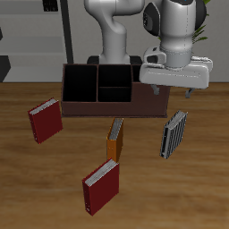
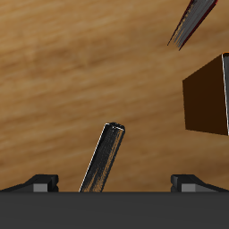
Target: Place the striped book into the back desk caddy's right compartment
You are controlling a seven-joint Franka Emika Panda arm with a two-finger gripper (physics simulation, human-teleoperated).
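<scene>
Broadly, a wooden table carries everything, with the robot arm rising at its back edge. Largest on it is the back desk caddy, a long dark brown box lying along the back edge; one end of it is hidden behind the wrist, so the right compartment cannot be picked out with certainty. Above that end hangs the gripper, with nothing between its fingers; its fingertips sit wide apart in the wrist view. Just below it, nearer the front edge, the striped book stands upright on the bare wood, near the caddy's front wall, ready to be grasped from above. An orange book stands near the table's middle, and two red books stand farther from the gripper.
</scene>
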